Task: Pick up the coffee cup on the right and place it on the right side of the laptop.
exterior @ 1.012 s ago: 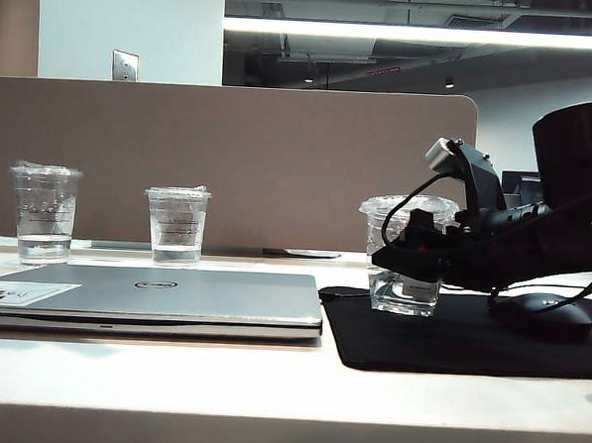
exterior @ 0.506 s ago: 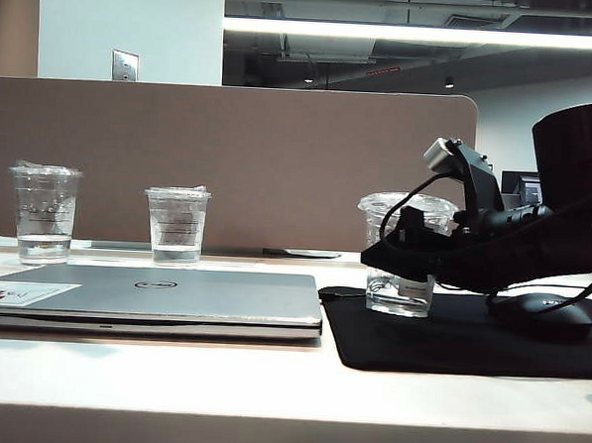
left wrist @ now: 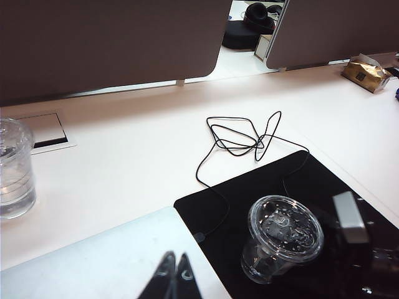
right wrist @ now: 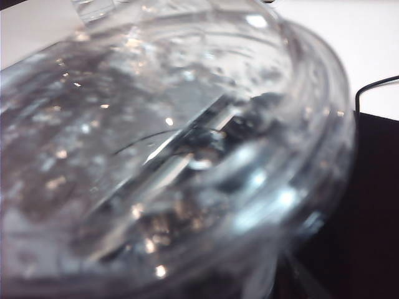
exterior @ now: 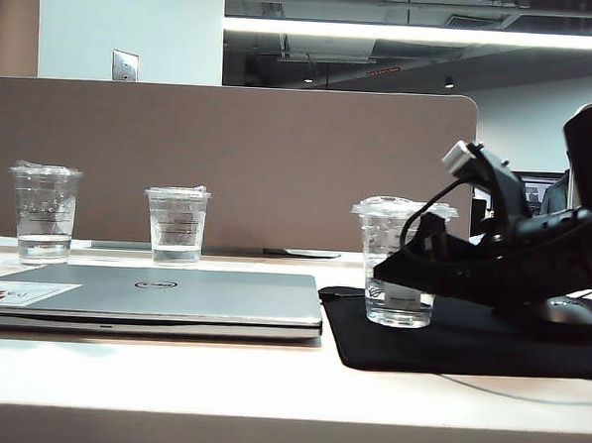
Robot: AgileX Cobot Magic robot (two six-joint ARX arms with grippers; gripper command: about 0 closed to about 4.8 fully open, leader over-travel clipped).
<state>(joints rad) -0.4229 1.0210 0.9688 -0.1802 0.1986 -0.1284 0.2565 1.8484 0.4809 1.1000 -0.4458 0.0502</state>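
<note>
Front table edge: the pale table [exterior: 169, 374] runs bare along its near edge in the exterior view, open room in front of everything.
Laptop: the slim silver-grey laptop [exterior: 163, 296], closed, with a round dark logo and a white sticker with red marks, lies flat at the left; its left end is cut off by the frame.
Mouse pad: a black rectangular mouse pad [exterior: 448, 351] lies just beside the laptop's right edge, its right side running out of frame.
Coffee cup: the clear plastic lidded coffee cup [exterior: 401, 262] stands upright on the near-left part of the pad, right of the laptop; its lid fills the right wrist view [right wrist: 168, 149], blurred.
Right gripper: the black right gripper [exterior: 412, 272] sits level at the cup's right side, overlapping its lower half — jaws spread wide, nothing held; whether a finger touches the cup wall I cannot tell.
Mouse: a dark computer mouse [exterior: 559, 317] is half hidden behind the right arm.
Left gripper: the left gripper [left wrist: 174, 277] shows only as two dark fingertips pressed together above the laptop's corner, holding nothing.
Cable: a thin black cable [left wrist: 240, 140] loops loosely on the table beyond the pad.
Far cups: two clear lined plastic cups [exterior: 44, 213] [exterior: 176, 225] stand behind the laptop, well apart.
Backdrop: a brown-grey partition [exterior: 230, 159] closes off the table's far side.
</note>
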